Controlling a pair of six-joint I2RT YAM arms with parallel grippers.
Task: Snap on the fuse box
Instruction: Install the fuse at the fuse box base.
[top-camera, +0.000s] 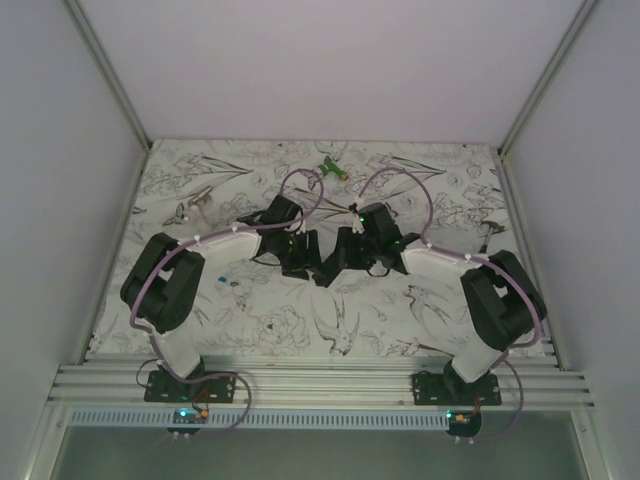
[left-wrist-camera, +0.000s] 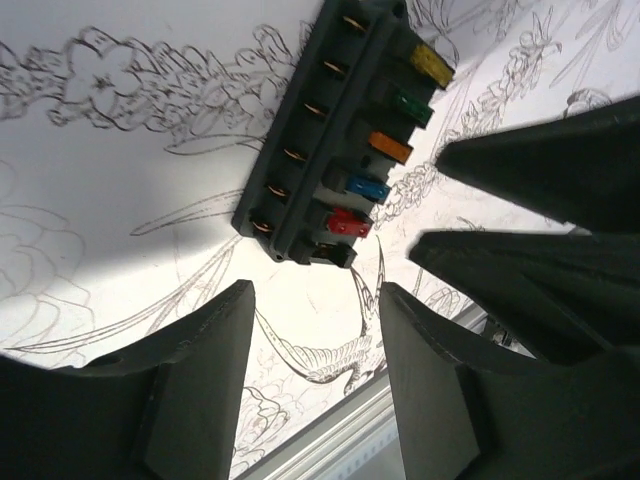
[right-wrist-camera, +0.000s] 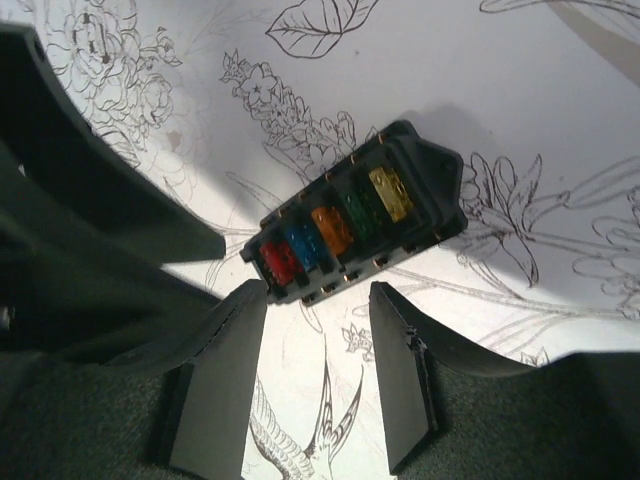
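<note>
Left wrist view: fuse box (left-wrist-camera: 330, 140) lies free ahead of both pincers

Left pincer (left-wrist-camera: 315, 292) stands with its jaws moderately apart and nothing between them. The fuse box rests on the flower-printed bench (left-wrist-camera: 120, 200) just beyond the fingertips. Five fuses (left-wrist-camera: 388, 148), yellow, green, orange, blue and red, sit in a row in it. Right pincer (right-wrist-camera: 318, 288) gapes too, empty, its mouth at the box's red end; whether it touches I cannot tell. In the top view both pincers meet near mid-bench with the box showing between them.
</note>
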